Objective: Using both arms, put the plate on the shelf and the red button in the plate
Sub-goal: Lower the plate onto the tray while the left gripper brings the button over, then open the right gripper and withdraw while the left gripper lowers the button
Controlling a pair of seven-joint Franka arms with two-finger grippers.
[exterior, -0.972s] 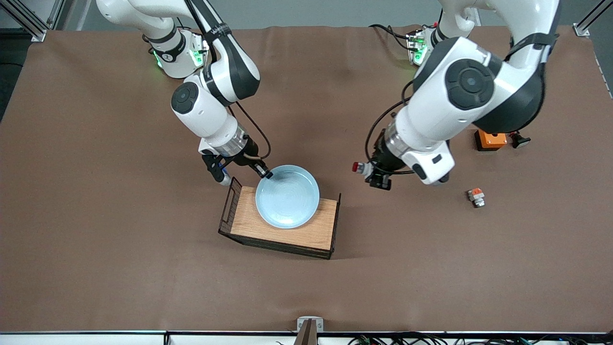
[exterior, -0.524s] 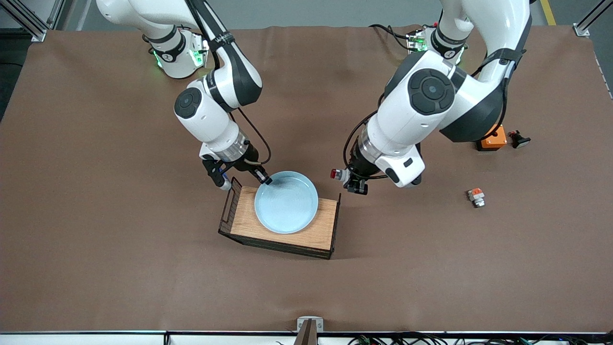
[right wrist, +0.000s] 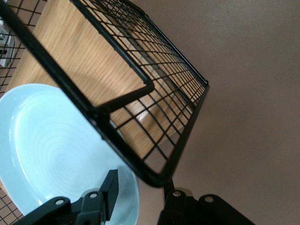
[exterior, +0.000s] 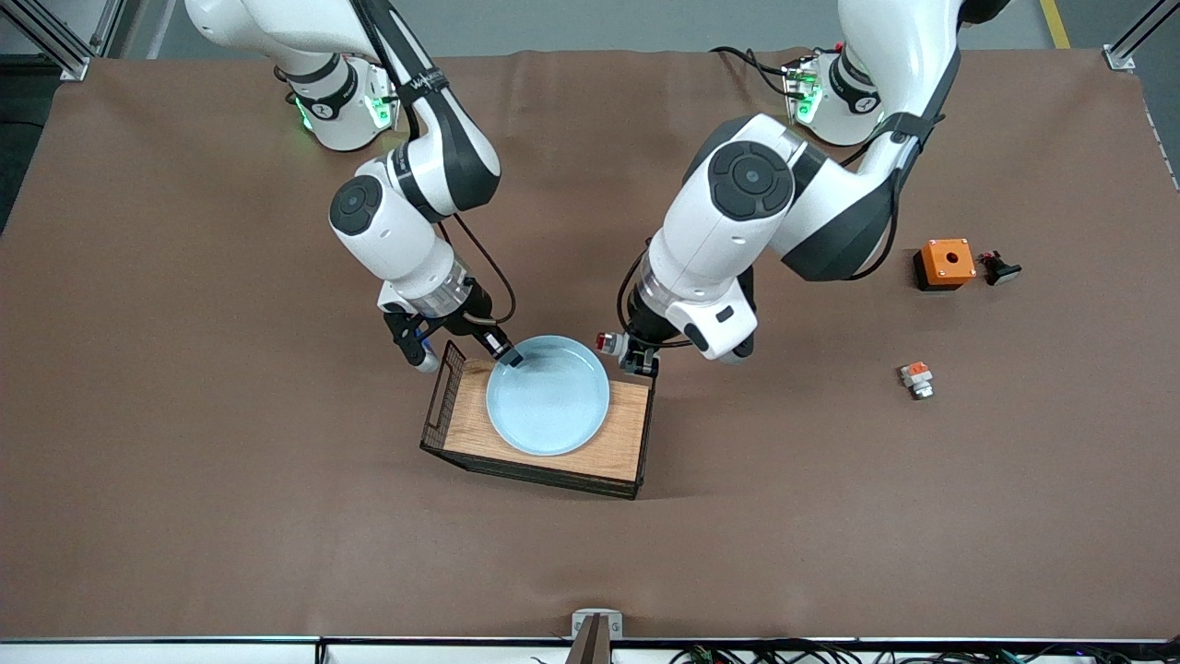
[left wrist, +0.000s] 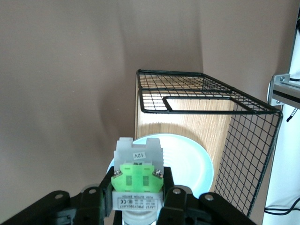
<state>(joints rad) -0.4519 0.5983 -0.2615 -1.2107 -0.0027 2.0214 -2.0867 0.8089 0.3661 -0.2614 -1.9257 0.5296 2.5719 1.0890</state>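
Plate (exterior: pixel 548 407) lies flat on wooden floor of wire tray (exterior: pixel 442 397), rim nearest the robots' bases at the right hand (exterior: pixel 506 355).

Step in hand (judged): right arm lets go of plate; left arm brings red button (exterior: pixel 608 343) to the tray.

Procedure, right arm:
- Open fully before lifting; a half-open finger can drag the rim and skid plate on the wood.
- Withdraw straight up, clear of the tray's mesh end wall and handle (right wrist: pixel 123 101), which sit close to the fingers.

Procedure, left arm:
- Keep button level; clear the mesh wall at the left arm's end of tray before descending.
- Set down, then open. Do not drop: small cylinder, likely to roll.

Hand state:
- Right hand: at plate rim, one fingertip (right wrist: pixel 108 187) over plate's inside edge. Wrist view shows a gap btwn fingers, rim btwn them; they have let go.
- Left hand (left wrist: pixel 138 199): clenched on red button, green block facing wrist cam, red cap pointing toward plate. Over the counter (exterior: pixel 184 516) just beside the tray's mesh wall, not yet over the wood.
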